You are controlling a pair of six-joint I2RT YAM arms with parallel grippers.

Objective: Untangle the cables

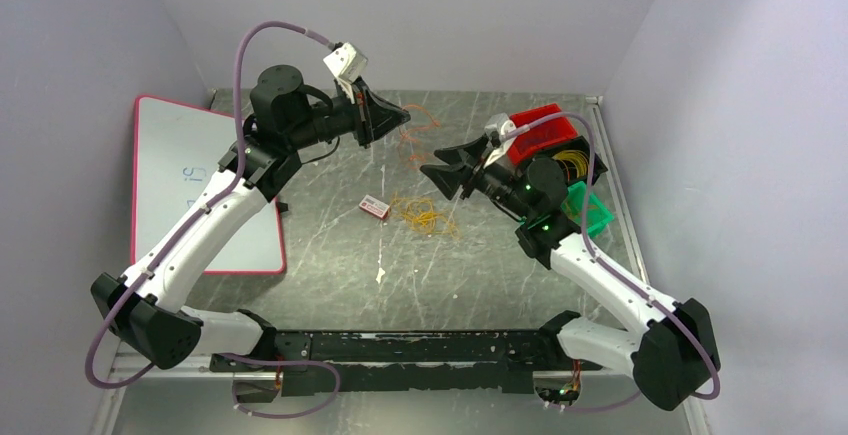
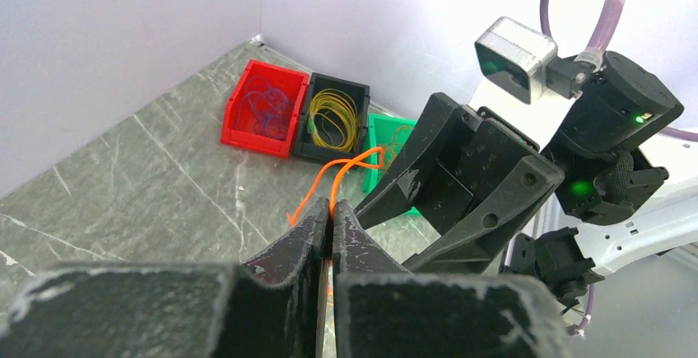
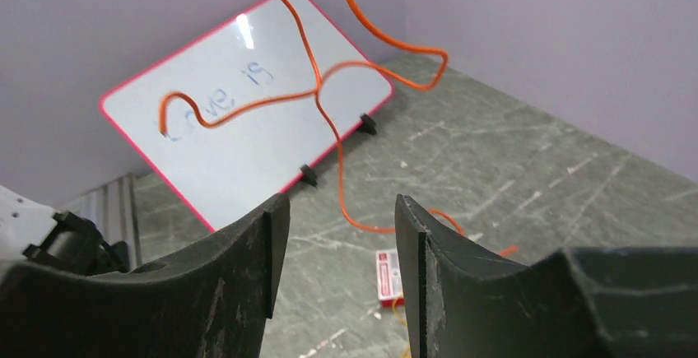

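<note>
Orange cable [image 2: 360, 159], pinched by left gripper [image 2: 332, 208], shows clearly only wrist-side.

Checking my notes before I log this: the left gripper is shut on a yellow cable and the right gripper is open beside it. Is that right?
Not quite. The cable in the shut left gripper is orange, not yellow; the left wrist view shows it. The right gripper is open beside it.
</note>
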